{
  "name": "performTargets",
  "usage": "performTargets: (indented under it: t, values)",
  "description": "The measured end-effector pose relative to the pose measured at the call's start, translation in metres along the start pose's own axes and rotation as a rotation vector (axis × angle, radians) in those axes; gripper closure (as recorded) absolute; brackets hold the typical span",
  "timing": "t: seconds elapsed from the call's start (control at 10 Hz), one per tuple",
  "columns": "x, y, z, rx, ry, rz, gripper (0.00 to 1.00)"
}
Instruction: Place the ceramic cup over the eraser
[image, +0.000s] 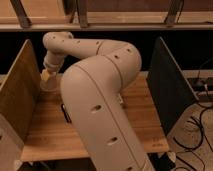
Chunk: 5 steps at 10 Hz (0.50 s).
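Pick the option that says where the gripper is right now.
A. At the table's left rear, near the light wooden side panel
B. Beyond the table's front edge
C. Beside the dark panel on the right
A: the gripper hangs well above the left rear of the table, close to the light wooden side panel and far from the dark panel.

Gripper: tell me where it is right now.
In the camera view the gripper hangs well above the left rear of the wooden table, close beside the left wooden side panel, with the bulky robot arm to its right.
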Motion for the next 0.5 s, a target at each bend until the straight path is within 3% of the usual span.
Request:
performTargets:
  t: [0.3, 0.5]
  values:
    - [0.027, 0.021, -0.054, 0.036, 0.017, -0.039, 1.00]
    - [0.060, 0.032, -0.084, 0.049, 0.064, -0.001, 1.00]
